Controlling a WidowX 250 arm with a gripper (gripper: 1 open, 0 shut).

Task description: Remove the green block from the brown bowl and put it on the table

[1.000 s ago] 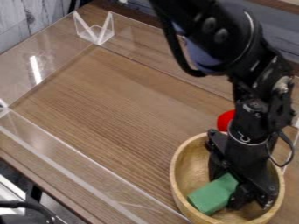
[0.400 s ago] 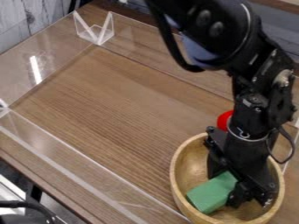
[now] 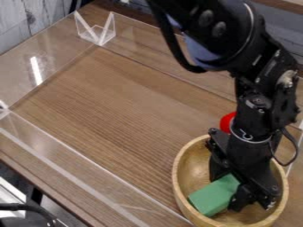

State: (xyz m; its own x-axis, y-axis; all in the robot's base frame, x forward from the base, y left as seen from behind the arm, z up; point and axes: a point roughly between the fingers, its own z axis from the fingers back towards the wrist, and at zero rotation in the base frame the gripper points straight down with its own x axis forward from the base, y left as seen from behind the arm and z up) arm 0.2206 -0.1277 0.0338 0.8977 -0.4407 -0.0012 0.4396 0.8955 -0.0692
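Down at the near right corner of the table (image 3: 112, 102), the black arm reaches straight down into the brown bowl (image 3: 185, 177), and the gripper (image 3: 245, 191) is right inside it, fingers pointing at the bowl's floor. The green block (image 3: 215, 195) lies in the bowl, tilted a little, with its right end tucked under the black fingers; the jaws are pressed together on that end of the block, pinching it. The block is not off the bowl's floor as far as can be seen, and its left end pokes out toward the near rim. Just behind the bowl, toward the right edge, a red toy (image 3: 229, 120) peeks out from behind the arm, mostly hidden. The rest of the wood-grain top stretches bare toward the far left corner, where the clear acrylic walls (image 3: 92, 28) meet and catch the light along the left edge.
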